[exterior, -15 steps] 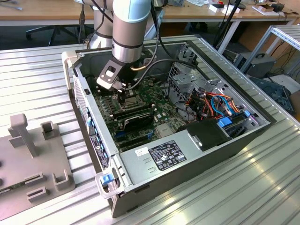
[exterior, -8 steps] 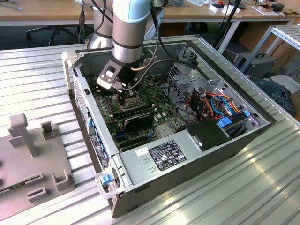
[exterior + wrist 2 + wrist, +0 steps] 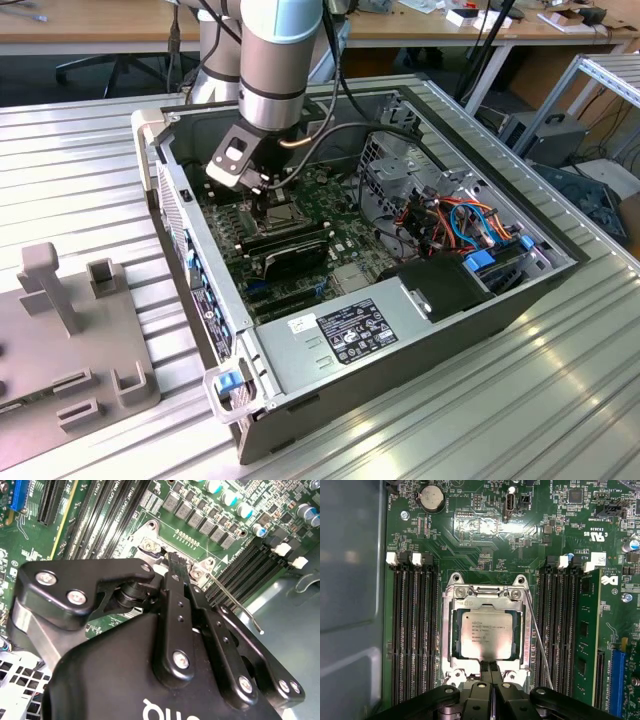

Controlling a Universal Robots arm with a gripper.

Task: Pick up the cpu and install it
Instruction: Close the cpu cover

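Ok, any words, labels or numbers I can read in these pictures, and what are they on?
Nothing reads well enough to quote.
The cpu: several printed lines on its metal top, too small to read.
The power supply label: dense print and symbols, too small.
The motherboard: white markings all over it, blurred.
The claw: white letters on its black housing, cut off at the picture's edge.

The computer case (image 3: 500, 320) is open on top, free from above. Around the cpu (image 3: 486, 632) room is tight: empty memory slots (image 3: 415, 640) flank it, a thin lever wire (image 3: 539, 647) runs alongside, an upright memory stick (image 3: 587, 640) stands just past that, cables (image 3: 450, 215) crowd farther off
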